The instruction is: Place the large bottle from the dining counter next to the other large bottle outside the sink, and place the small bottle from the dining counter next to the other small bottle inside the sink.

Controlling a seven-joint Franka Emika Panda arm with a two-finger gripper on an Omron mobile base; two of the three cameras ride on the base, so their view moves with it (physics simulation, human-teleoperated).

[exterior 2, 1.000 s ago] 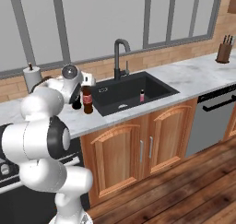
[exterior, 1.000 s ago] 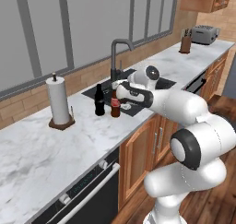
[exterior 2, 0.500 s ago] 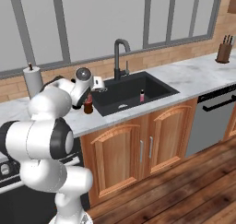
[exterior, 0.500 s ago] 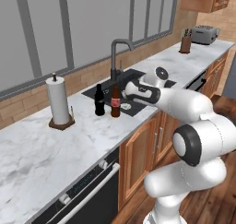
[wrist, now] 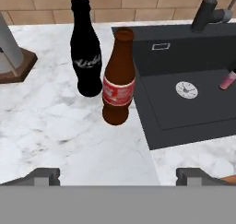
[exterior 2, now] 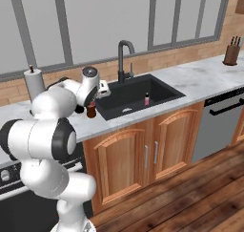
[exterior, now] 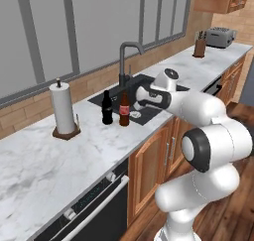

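I see my pincer (wrist: pixel 117 174) spread wide and empty. The brown bottle (wrist: pixel 118 78) stands upright on the bench (wrist: pixel 69 126), dead ahead, just right of the black bottle (wrist: pixel 86 50), beside the sink (wrist: pixel 193 103).

white arm bent forward over the counter, claw (wrist: pixel 118 174) empty, fingers wide apart

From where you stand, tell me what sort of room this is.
A home kitchen, rendered in simulation. A black sink with a tall curved faucet is set into a marble worktop over wooden cabinets, and a paper towel roll and a knife block stand along the brick backsplash.
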